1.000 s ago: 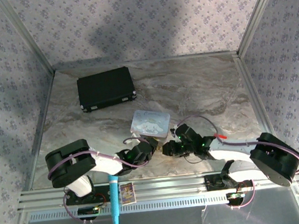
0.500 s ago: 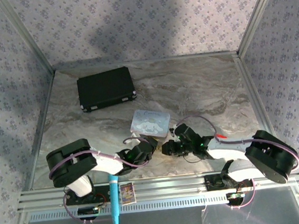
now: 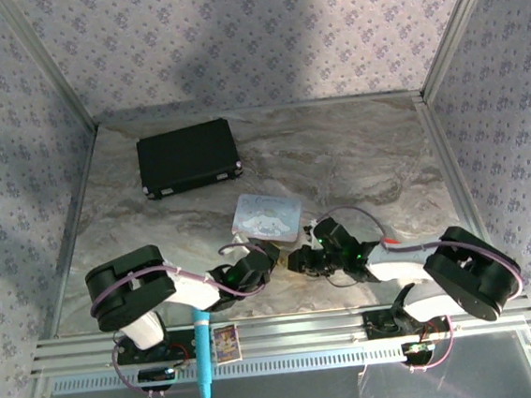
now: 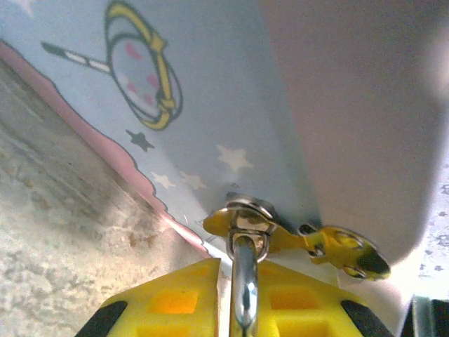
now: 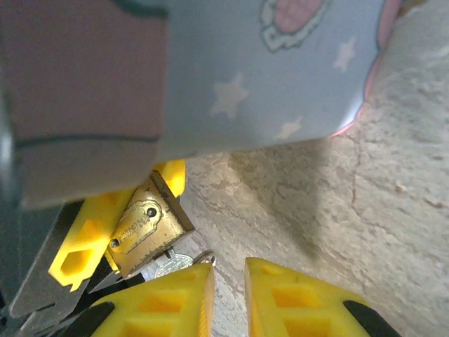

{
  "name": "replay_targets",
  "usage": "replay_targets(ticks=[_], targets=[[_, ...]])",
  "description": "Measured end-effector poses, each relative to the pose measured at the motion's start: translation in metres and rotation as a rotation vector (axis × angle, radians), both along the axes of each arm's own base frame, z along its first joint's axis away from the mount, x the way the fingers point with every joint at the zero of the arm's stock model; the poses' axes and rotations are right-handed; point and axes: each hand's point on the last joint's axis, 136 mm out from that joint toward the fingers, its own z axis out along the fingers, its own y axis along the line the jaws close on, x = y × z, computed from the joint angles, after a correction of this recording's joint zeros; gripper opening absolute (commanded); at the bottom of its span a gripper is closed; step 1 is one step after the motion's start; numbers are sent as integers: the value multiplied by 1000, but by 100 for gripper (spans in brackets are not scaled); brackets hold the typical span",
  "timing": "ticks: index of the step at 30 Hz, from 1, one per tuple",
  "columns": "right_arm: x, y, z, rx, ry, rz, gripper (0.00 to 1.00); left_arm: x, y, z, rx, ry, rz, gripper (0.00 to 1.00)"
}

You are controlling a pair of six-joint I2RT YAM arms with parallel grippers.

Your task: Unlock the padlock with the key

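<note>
Brass padlock (image 5: 147, 228) sits at the tin (image 5: 280, 70), shackle pinched by left jaws; right jaws nearly together beside the key (image 5: 170, 265), grip unclear.

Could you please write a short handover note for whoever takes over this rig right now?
Left gripper: shut on the padlock; its loop passes through the clasp on the tin.
Right gripper: fingers close together beside the padlock, nothing seen between them.
Key: silvery head at the padlock's bottom; unclear if fully inserted.
Done: padlock steadied.
Left: turn the key, free the loop.
</note>
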Motion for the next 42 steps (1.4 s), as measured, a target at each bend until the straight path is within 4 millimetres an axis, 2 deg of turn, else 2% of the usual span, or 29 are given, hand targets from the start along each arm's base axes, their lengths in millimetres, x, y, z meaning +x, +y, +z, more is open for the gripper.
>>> replay_targets(ticks=[5,9,14,20,31,38,42], targets=[[-3,-5,10,61,-11,-37,27,3,-4,8,-71,4,14,0],[6,-13,17,120,-10,-106,31,10,-9,13,-150,-8,31,0],[15,-19,18,152,13,-165,30,19,-17,7,-241,-14,59,0],[22,-15,35,225,-9,-175,30,24,-29,10,-343,-31,67,0],[26,-20,34,227,8,-192,1,25,-31,14,-380,-13,82,0],[31,-16,28,220,31,-204,0,28,-29,9,-356,-9,101,0],[41,-10,24,294,122,-269,0,36,-22,8,-322,-42,138,0]])
